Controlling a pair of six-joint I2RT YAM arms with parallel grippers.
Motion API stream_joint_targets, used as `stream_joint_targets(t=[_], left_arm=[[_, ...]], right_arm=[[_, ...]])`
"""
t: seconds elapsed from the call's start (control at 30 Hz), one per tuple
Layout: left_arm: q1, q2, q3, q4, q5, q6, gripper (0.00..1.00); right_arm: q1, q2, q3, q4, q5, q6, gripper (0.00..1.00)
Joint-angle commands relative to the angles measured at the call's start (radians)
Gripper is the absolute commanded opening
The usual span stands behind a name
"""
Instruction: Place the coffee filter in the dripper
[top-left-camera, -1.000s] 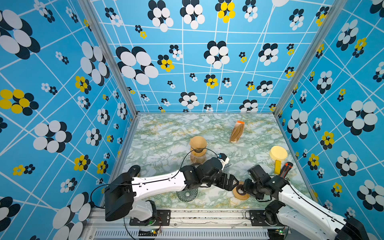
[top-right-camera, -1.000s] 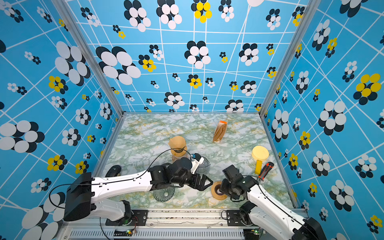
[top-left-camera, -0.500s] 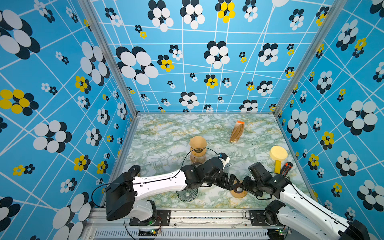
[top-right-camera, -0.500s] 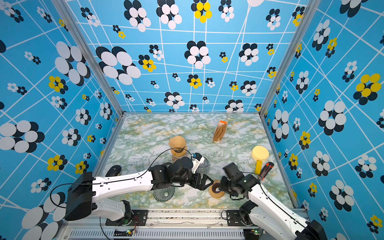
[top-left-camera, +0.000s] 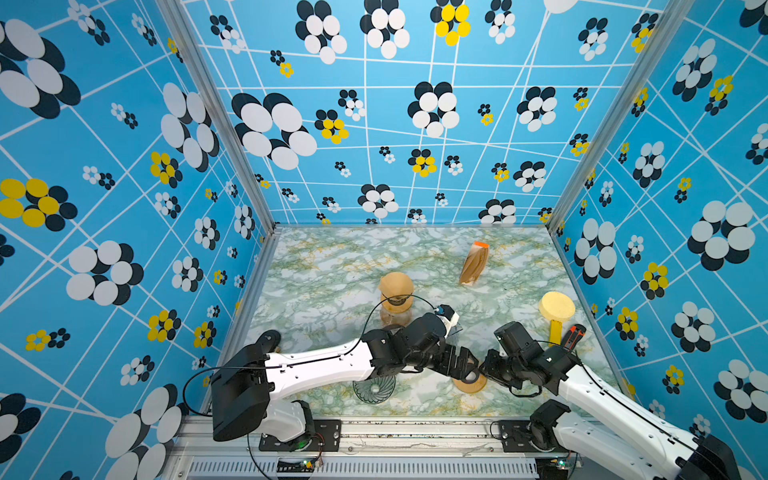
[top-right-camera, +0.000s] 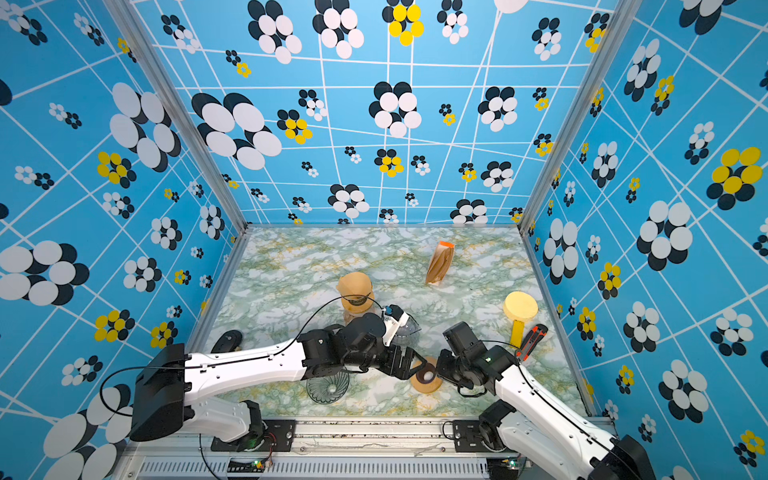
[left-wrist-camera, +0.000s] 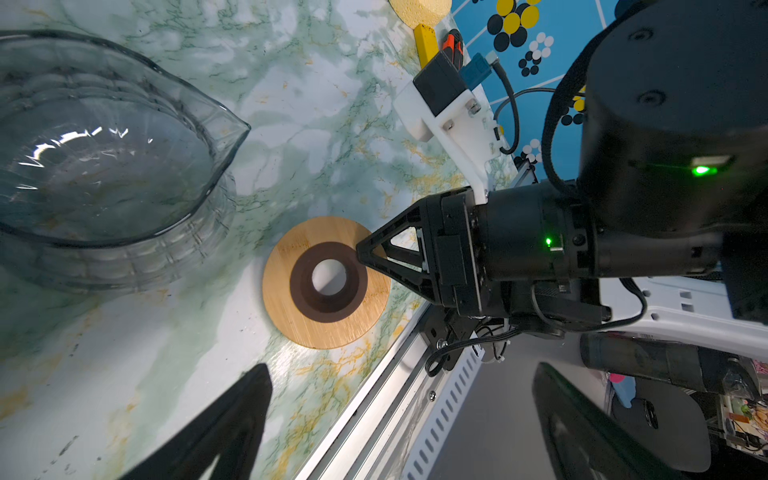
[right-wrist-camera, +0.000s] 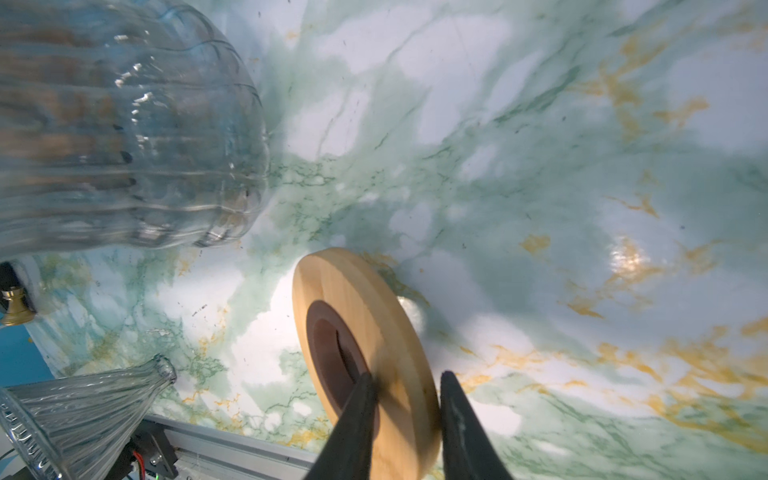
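Note:
The brown paper coffee filter (top-left-camera: 395, 286) sits as a cone on a stand at mid-table, away from both grippers. The ribbed glass dripper (top-left-camera: 374, 388) lies near the front edge, partly under my left arm, and shows in the right wrist view too (right-wrist-camera: 83, 411). A wooden ring (top-left-camera: 469, 385) with a dark inner collar is tilted up off the table at front centre. My right gripper (right-wrist-camera: 407, 376) is closing on its rim, one finger on the collar side and one behind the ring (right-wrist-camera: 374, 299). My left gripper (top-left-camera: 461, 363) stands wide open beside the ring (left-wrist-camera: 286, 307), holding nothing.
A glass carafe (left-wrist-camera: 104, 166) stands just behind my left wrist. A clear bag of brown papers (top-left-camera: 473, 264) lies at the back right. A yellow round-headed tool (top-left-camera: 557, 309) and a red-and-black tool (top-left-camera: 573, 334) lie by the right wall. The front rail (left-wrist-camera: 374, 415) is close.
My right gripper has reached left to the wooden ring and narrowed its jaws round the rim. The ring has shifted slightly left. The left arm has stayed put.

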Motion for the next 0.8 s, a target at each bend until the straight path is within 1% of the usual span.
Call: stream_joint_targets(t=[0.0, 0.3, 0.43, 0.77], left_arm=[[0.012, 0.002, 0.014, -0.013, -0.002, 0.003, 0.99], [0.018, 0.051, 0.003, -0.017, 0.032, -0.059, 0.99], [0.017, 0.08, -0.028, 0.035, 0.061, -0.11, 0.99], [0.017, 0.127, -0.035, 0.021, 0.055, -0.132, 0.99]], right_arm=[[0.013, 0.01, 0.021, 0.028, -0.003, -0.009, 0.26], [0.027, 0.008, 0.031, 0.034, 0.009, -0.004, 0.21], [0.035, 0.009, 0.032, 0.033, 0.014, -0.005, 0.2], [0.042, 0.017, 0.007, 0.067, 0.006, 0.006, 0.22]])
